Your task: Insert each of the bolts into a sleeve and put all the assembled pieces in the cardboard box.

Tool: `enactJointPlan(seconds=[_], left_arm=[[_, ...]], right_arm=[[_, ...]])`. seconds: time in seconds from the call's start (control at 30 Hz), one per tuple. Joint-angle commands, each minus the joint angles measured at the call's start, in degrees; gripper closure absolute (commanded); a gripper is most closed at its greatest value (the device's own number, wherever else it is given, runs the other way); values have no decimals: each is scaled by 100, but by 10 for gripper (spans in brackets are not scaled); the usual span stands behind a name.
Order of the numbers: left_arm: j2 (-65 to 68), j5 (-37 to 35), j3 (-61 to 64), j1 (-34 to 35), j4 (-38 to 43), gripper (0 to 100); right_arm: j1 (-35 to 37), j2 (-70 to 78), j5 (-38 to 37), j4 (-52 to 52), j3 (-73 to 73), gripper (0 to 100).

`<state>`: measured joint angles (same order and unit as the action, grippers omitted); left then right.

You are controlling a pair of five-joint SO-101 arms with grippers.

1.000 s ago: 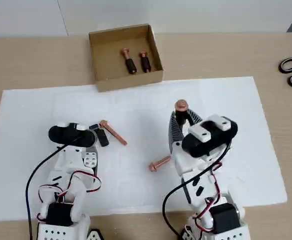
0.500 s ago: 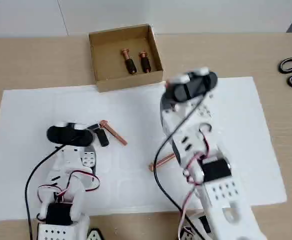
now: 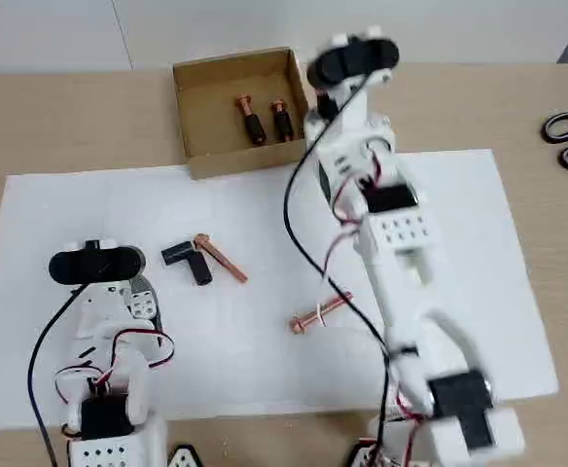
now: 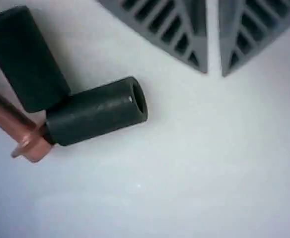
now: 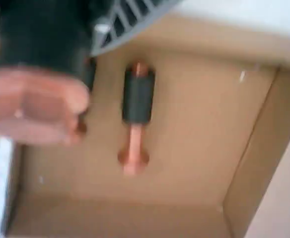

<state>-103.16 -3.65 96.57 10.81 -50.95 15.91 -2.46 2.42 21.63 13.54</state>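
Grey right claw (image 5: 55, 29): clamped on the held piece (image 5: 36, 99). The black sleeve sat in the jaws and the copper bolt head faced the wrist camera.
Claw position: hung over the cardboard box (image 3: 250, 161), near its 3 o'clock wall in the high view.
Box location: at 12 o'clock of the white sheet (image 3: 459, 243), partly overlapping its edge.
Box contents: two boxed pieces (image 3: 252, 119), (image 3: 282, 121) lay side by side with heads toward 12 o'clock. The bare floor was on the 9 o'clock side.
Step (my read): drop-off of the third assembly.
Doing it well: bring the claw well inside the 3 o'clock wall and go low before release. Aim for bare floor, not onto the boxed pieces. Keep the held piece close to level, since the bolt looked free to slide out of the sleeve. Part the jaws slowly.
Risk: the piece could land on the wall, or bounce and separate.
Left claw (image 4: 212, 64): fingertips nearly together, nothing held, over the sheet at about 8 o'clock.
Loose sleeves (image 4: 98, 110), (image 4: 26, 57): touching each other, near the left claw.
Loose bolt (image 4: 16, 131): head against the nearer sleeve.
Second bolt (image 3: 318, 313): alone near the sheet's 6 o'clock, well apart from the sleeves.
Remaining (judged): two assemblies not yet made.
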Motion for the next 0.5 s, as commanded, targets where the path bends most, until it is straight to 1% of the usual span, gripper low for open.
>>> enactJointPlan(seconds=[0.0, 0.17, 0.37, 0.47], left_arm=[[-79, -62, -31, 9, 9, 994], [-79, -62, -31, 9, 9, 994], [-79, -62, -31, 9, 9, 994], [-79, -62, -31, 9, 9, 994]], right_arm=[[-13, 804, -44, -163, -1398, 995], [75, 1903, -44, -154, -2462, 995], [523, 2484, -44, -163, -3121, 995], [567, 2870, -44, -207, -3560, 995]])
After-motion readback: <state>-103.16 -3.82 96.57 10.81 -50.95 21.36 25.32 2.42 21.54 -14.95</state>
